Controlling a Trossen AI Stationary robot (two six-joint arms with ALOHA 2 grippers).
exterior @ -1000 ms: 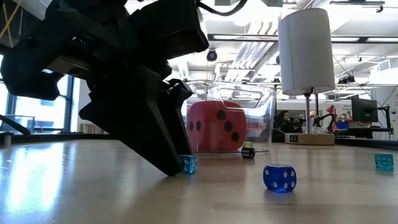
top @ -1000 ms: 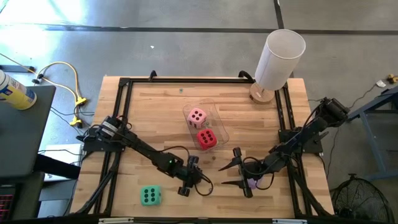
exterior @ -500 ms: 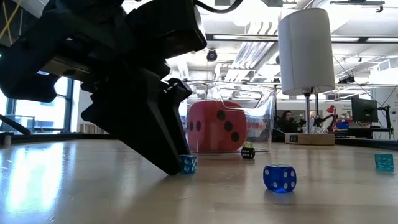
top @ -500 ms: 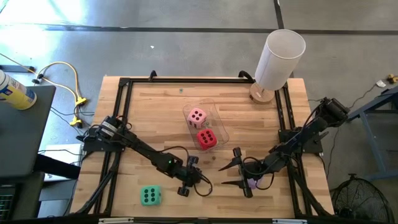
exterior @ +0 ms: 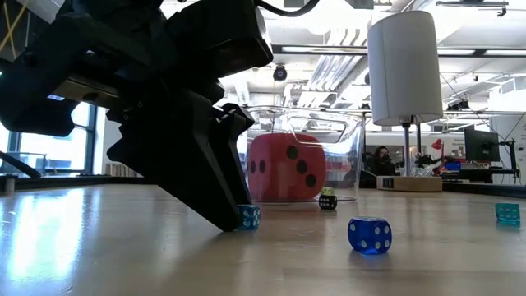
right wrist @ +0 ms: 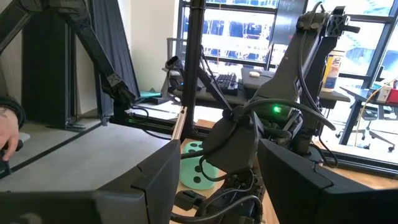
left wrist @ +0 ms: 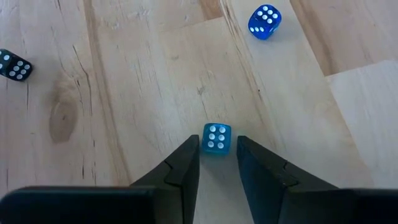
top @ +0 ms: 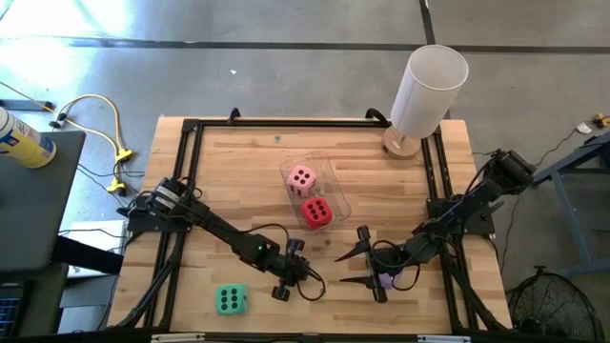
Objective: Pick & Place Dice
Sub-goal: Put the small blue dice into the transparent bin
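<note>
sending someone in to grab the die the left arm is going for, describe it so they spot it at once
Start at the clear plastic bin mid-table holding the soft red cube and pink cube. Toward the front edge, the left end effector has its fingertips on either side of a small translucent light-blue die showing six white pips. The darker blue die and the black die lie apart from it.

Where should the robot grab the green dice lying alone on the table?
On two opposite flat sides of the green dice, coming straight down from above. It sits flat with open wood around it, and it is nearest the left pincer.
</note>
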